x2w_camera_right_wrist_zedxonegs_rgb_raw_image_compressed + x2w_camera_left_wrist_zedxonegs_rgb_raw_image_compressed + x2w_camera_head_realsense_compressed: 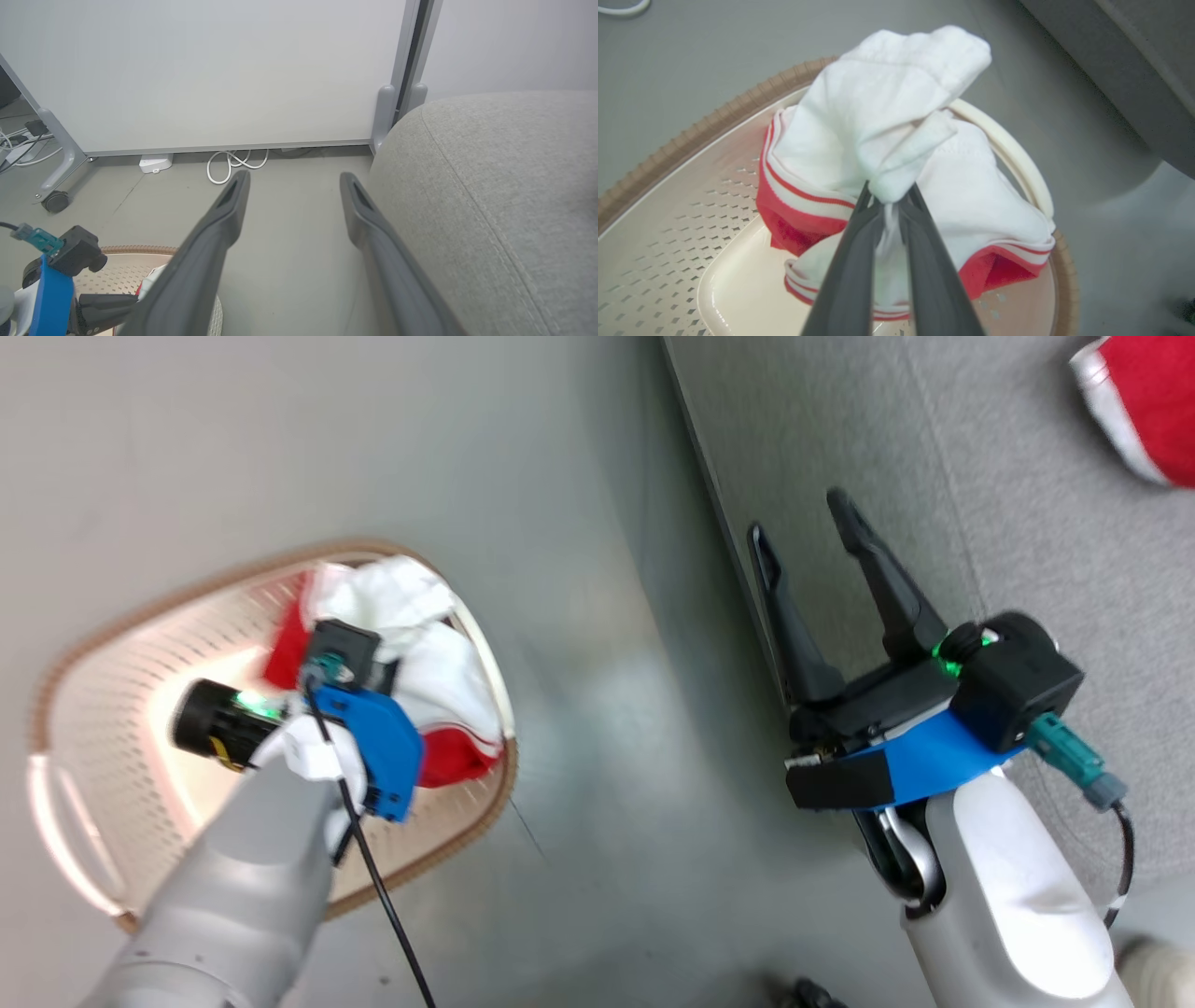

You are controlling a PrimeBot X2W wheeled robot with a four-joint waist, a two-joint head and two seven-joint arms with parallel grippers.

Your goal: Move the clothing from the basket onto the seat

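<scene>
Seat [1027,523], the largest body, fills the upper right of the head view and is the destination; a red garment [1148,401] with a white edge lies on its far corner, so the transfer is judged partly done. Floor [579,616], grey and bare, separates the seat from the basket [121,681], which stands at lower left, near the seat's edge but apart from it, presumably so that one arm can reach both. Clothing [887,116], a red-and-white bundle with striped trim, sits against the basket's wall on the seat side. A white fold of it is drawn up into a peak because the left gripper [888,193] has come in from above and is clamped on that fold, the two fingers nearly meeting around the cloth: a pinch on a raised crease gives a firm hold on soft fabric. Whether the bundle is one piece or several cannot be told. Right gripper [798,518] hangs over the seat's edge with fingers spread wide and nothing between them — moving, and in the path from basket to seat.
</scene>
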